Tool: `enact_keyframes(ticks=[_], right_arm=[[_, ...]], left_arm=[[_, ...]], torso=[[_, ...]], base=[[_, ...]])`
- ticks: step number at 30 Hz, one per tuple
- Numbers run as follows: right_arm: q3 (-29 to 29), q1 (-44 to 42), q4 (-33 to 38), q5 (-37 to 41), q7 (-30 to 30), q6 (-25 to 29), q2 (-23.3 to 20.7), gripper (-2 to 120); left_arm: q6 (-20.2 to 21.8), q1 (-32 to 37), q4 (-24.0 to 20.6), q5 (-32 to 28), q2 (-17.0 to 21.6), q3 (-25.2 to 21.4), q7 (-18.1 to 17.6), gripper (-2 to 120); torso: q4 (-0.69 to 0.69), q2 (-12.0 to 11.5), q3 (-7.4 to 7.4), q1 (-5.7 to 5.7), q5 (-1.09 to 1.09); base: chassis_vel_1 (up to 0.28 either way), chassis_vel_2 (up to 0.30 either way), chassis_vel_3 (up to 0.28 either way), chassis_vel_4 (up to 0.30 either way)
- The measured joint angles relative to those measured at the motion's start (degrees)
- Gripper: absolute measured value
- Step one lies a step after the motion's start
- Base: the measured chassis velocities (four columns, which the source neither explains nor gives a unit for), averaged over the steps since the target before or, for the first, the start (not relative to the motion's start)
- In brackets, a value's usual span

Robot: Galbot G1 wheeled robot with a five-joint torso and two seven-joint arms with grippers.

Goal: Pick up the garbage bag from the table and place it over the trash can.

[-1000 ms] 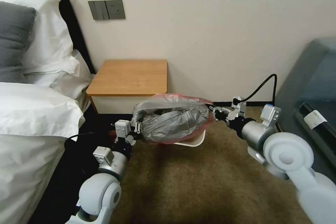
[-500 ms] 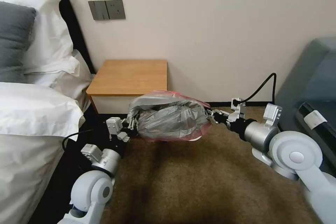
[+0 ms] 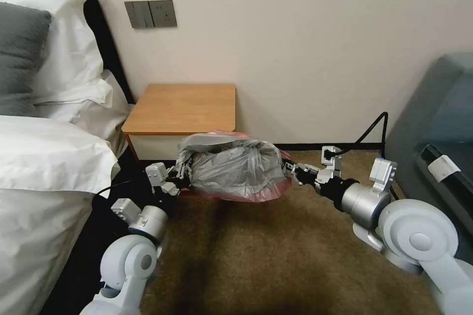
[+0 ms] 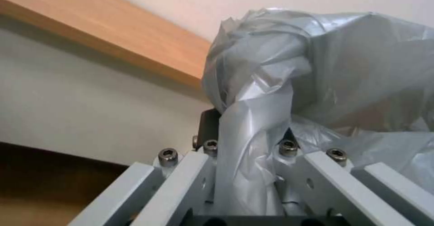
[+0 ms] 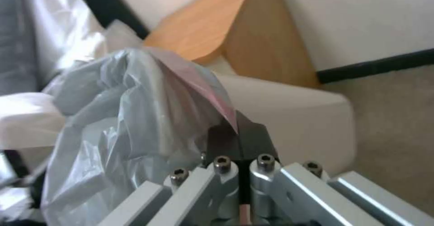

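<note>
Left gripper [image 3: 183, 173] low beside the table [image 3: 182, 108], clamped on a twisted fold of the bag [image 3: 234, 170] at its left edge. Bag hangs stretched between both arms, mouth up, draped over the can; pink hem along its lower edge. Right gripper [image 3: 288, 168] pinched shut on the bag's right edge.

Progress, by my reading: bag is off the table and spread over the can, well along. Left to do: pull the hem down around the rim and let go. Can't tell whether the hem has cleared the rim all round.

Head view hides the can under the plastic. Right wrist view shows the can [image 5: 289, 100], beige, just behind the closed fingers [image 5: 253, 137]. Left wrist view shows plastic bunched between its fingers [image 4: 209, 124], table edge above.
</note>
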Motion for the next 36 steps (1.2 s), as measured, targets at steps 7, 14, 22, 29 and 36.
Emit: enact_keyframes(ticks=[7,14,22,29,36], right_arm=[[0.3,-0.5,0.3,-3.8,-0.4,2.1,0.4,24],[1.2,-2.3,2.8,-5.4,1.3,2.9,0.1,48],[2.5,-3.2,3.5,-4.0,3.0,3.2,0.1,77],[3.7,-3.8,4.9,-1.7,4.9,3.8,0.4,98],[6.1,-5.9,9.8,7.4,9.0,4.0,1.1,100]], left_arm=[[0.0,0.3,0.3,2.4,-0.1,-0.2,0.1,7],[-0.2,0.2,1.0,3.6,-0.2,-0.2,0.1,7],[-0.2,0.1,1.7,3.5,-0.1,-1.3,0.2,7],[-0.3,0.1,1.7,3.1,0.2,-2.3,0.2,7],[-0.3,-0.1,1.9,3.0,0.2,-2.6,0.0,7]], torso=[[0.03,0.0,0.0,0.0,0.0],[0.02,0.0,0.0,0.0,0.01],[0.01,0.0,0.0,0.0,0.0],[0.0,0.0,0.01,0.0,0.0],[0.02,0.0,0.0,0.0,0.0]], base=[[0.0,0.0,0.0,0.0],[0.0,0.0,0.0,0.0],[0.0,0.0,0.0,0.0],[0.0,0.0,0.0,0.0],[0.0,0.0,0.0,0.0]])
